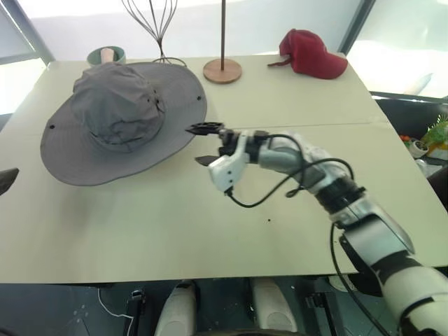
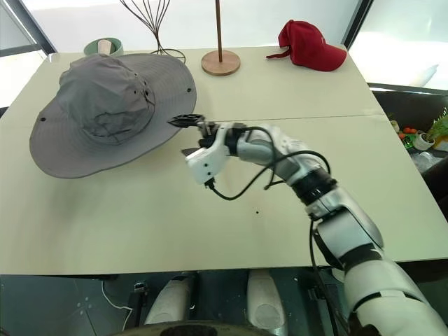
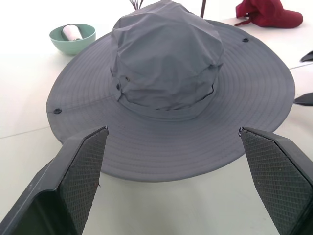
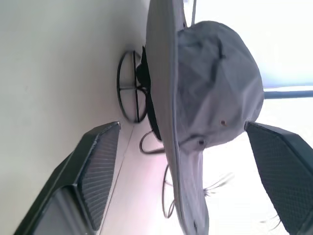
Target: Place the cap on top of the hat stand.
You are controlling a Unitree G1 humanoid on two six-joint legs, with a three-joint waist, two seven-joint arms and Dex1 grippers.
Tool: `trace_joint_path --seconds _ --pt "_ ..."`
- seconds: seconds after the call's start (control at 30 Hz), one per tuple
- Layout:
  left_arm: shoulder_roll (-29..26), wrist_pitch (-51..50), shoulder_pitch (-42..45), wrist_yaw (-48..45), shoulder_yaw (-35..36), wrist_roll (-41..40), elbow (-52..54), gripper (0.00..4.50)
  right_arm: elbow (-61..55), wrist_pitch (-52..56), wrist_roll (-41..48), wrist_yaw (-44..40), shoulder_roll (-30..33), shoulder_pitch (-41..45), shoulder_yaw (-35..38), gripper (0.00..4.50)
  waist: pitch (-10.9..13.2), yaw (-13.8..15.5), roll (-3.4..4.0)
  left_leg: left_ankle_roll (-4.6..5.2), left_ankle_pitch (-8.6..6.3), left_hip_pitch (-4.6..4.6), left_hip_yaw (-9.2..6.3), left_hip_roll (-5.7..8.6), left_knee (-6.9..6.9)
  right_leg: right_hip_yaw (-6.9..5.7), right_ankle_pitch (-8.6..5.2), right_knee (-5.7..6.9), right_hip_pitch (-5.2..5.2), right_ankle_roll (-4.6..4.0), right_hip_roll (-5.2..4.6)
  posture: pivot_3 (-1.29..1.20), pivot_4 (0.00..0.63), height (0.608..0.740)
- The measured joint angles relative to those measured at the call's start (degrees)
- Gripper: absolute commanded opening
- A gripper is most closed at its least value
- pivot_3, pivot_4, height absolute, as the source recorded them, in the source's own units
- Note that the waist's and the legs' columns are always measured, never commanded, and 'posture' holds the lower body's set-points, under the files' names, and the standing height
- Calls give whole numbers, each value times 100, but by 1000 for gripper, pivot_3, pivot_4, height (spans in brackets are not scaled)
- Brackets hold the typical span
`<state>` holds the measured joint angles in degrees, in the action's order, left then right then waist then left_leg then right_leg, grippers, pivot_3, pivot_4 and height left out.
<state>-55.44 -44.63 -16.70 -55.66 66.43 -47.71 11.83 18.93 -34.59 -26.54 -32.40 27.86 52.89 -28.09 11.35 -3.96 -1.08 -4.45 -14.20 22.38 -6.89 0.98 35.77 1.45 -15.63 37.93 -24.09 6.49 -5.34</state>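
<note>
Table (image 1: 294, 231) — grey cap (image 1: 311, 53), bowl (image 1: 106, 54) behind.

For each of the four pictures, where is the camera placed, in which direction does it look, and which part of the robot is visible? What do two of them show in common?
Left eye view: on the head, looking forward and down at the table; the right arm and its open right gripper show beside the cap.
Right eye view: the head's other eye, same scene.
Left wrist view: on the left wrist, looking along the open left gripper at the cap.
Right wrist view: on the right wrist, looking at the cap and, under its brim, the hat stand.
Both wrist views share the cap.
</note>
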Motion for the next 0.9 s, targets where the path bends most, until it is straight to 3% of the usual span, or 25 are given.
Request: trace_joint_path --seconds 0.1,0.2,0.37,0.47,0.6,0.9 --pt "80 17 -131 -4 10 76 -9 4500 -688 608 1125 -1013 521 -382 274 4169 1 -8 1 1 0 -1 0 -2 -1 0 0 0 0 0 1 0 150 740" --pt "241 48 -359 -23 31 107 11 4500 -1291 2214 2801 -2326 1034 -533 832 4169 3 -8 3 2 -1 -1 3 -4 1 0 0 0 1 0 0 0 150 740" --pt "473 274 -881 -160 390 250 -43 4500 -467 4900 4625 -4034 1710 602 1780 4345 6 2 8 5 -3 -2 9 -8 8 -1 -9 -7 3 -18 1 0 150 740" --pt "560 370 -1055 -189 531 273 -90 4500 551 5595 4777 -4602 1808 1329 1989 4345 4 0 4 6 -3 -4 11 -10 7 -2 -12 -12 6 -23 2 0 150 740" --pt "646 417 -1272 -288 688 269 -157 4500 1433 5713 4605 -5140 1759 1534 1947 4345 6 1 8 7 -4 1 17 -9 6 -2 -4 -20 5 -8 1 0 150 740" --pt "795 426 -1551 -323 876 60 257 4500 1621 6352 4688 -5794 1602 1961 2052 4345 12 -8 17 7 -5 5 20 -12 3 -1 -3 -21 -4 -5 1 0 150 740"
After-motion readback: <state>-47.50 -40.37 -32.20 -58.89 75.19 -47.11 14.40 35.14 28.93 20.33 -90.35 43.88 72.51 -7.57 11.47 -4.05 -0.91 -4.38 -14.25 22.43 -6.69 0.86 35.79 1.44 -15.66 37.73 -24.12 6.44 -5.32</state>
